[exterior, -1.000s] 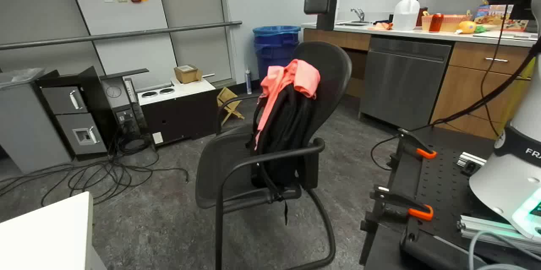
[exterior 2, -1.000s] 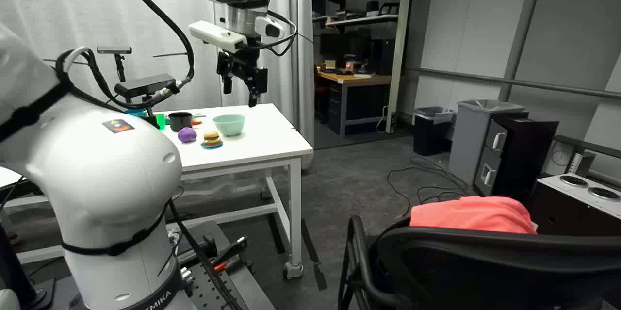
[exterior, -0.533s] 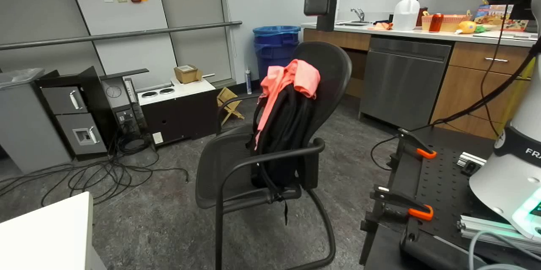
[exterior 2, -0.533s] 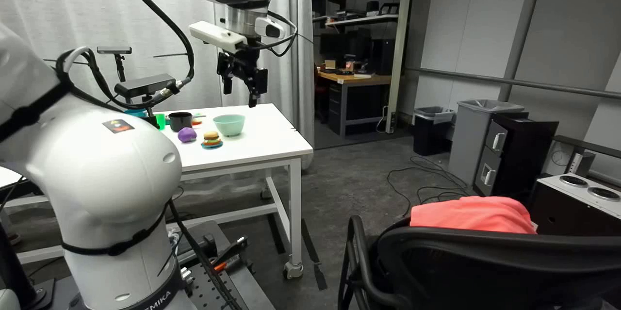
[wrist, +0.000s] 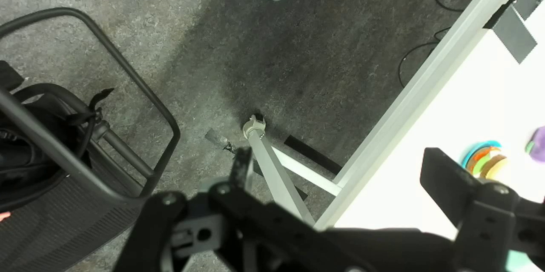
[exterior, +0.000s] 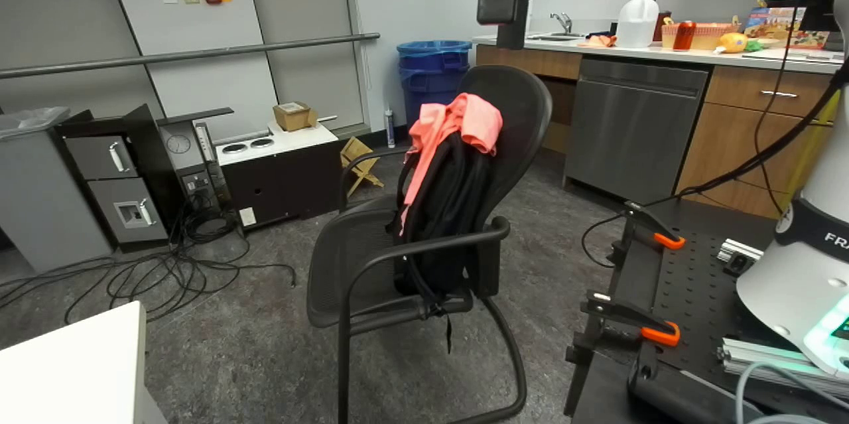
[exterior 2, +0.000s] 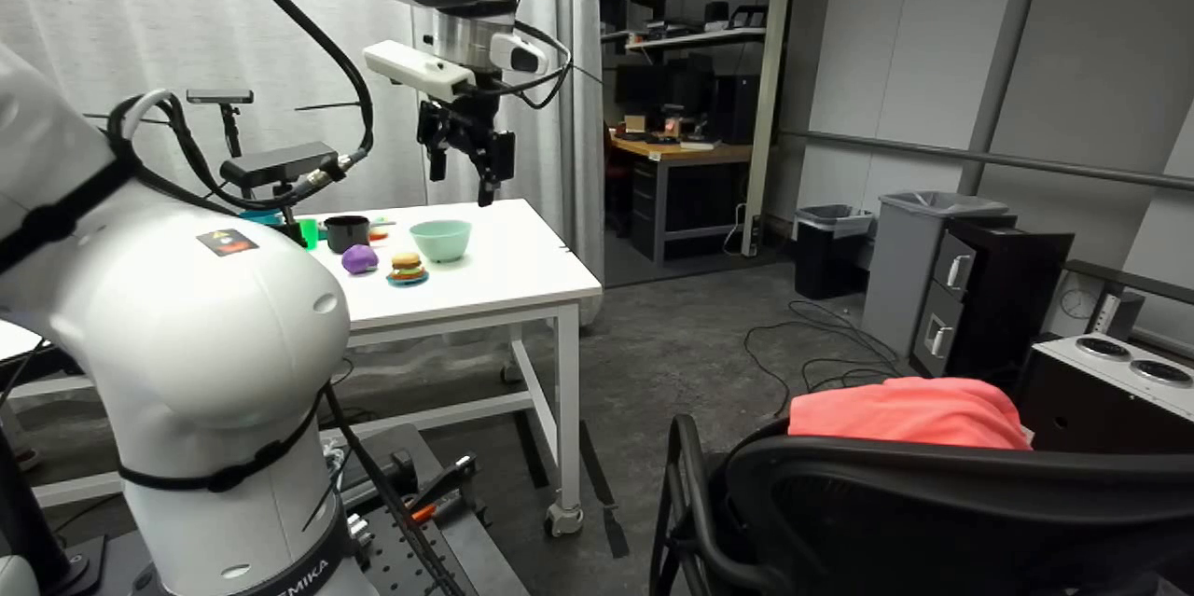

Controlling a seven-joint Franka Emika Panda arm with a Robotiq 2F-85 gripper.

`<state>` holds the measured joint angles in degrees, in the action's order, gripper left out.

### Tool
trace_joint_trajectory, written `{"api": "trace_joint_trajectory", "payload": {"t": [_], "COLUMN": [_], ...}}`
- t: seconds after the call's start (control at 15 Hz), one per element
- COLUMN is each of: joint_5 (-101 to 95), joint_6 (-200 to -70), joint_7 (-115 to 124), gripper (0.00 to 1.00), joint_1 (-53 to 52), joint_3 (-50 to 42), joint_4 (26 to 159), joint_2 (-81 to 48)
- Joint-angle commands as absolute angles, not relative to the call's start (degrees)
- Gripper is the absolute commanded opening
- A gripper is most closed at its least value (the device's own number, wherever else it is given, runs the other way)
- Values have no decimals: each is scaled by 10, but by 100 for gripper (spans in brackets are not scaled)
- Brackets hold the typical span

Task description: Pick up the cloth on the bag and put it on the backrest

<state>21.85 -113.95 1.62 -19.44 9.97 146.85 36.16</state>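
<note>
Meanwhile, with nothing visibly shifted over the past second, a sign the pickup had yet to begin, the gripper [wrist: 338, 159] hung spread and empty, well apart from the pink cloth [exterior: 461, 117] draped atop the black bag [exterior: 448, 198], perhaps against the backrest [exterior: 519, 109].

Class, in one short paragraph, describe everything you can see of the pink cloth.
The cloth is plain coral pink and looks like soft, thin fabric. It lies bunched over the top of the black bag, with a thick rounded fold on one side and a narrow strip hanging down along the bag on the other, tapering toward its end. The bag carries it. In an exterior view, its upper part shows beyond the top of the backrest; whether the two touch is unclear.
</note>
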Motion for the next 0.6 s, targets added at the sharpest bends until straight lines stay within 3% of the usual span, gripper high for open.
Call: {"api": "trace_joint_trajectory", "payload": {"t": [0.0, 0.53], "joint_5": [222, 132], "joint_6": [-1137, -1085], "joint_7": [13, 4], "gripper": [100, 100], "joint_1": [-187, -153], "joint_3": [106, 98], "joint_4": [1467, 1435], "joint_2": [362, 363]}}
